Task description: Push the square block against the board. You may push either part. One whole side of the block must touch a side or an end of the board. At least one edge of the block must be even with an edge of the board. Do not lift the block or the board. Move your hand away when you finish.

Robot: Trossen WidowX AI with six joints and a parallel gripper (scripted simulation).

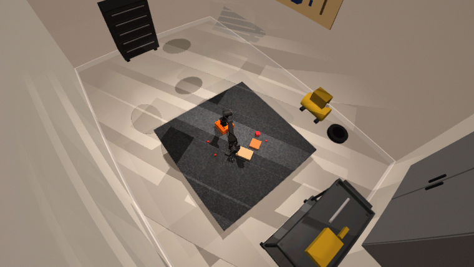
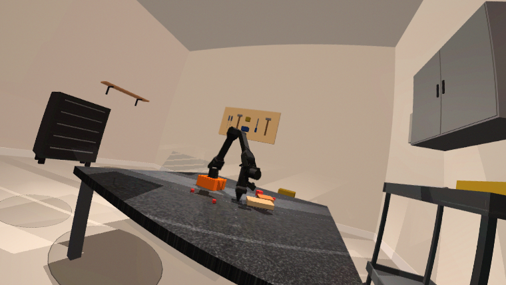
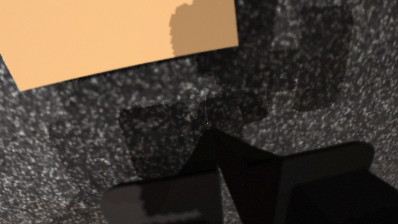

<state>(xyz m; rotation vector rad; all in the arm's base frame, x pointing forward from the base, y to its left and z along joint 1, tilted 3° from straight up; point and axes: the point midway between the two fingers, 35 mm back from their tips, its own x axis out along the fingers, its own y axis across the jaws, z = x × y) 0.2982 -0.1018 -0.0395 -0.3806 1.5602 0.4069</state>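
Pincer, blk., two-finger [image 1: 227, 153] [image 2: 238, 198] [image 3: 212, 131]: fingers together, nothing clamped; tips down, just beside the board, w/ visible gap in wrist view.
Board, tan, rectangular, wood-coloured [image 1: 244, 153] [image 2: 259, 203] [image 3: 115, 35]: 1 pc., flat on counter, nearest item to pincer; shadow across part of top.
Block, orange, square, flat, mat'l unclear [image 1: 255, 143] [image 2: 265, 197]: 1 pc., on counter, beyond board from pincer; near board but apart, no full side contact.
Cube, red, small, mat'l unclear [image 1: 257, 133] [image 2: 259, 192]: 1 pc., near block, on side away from board.
Arm, blk., jointed [image 1: 231, 127] [image 2: 244, 144]: 1 pc., bent up & over, reaching down to pincer; mounted at orange boxy base [image 1: 217, 128] [image 2: 203, 182].
Counter, dk. grey, speckled, slab-type [image 1: 212, 195] [image 2: 248, 230]: 1 pc., carries all above.
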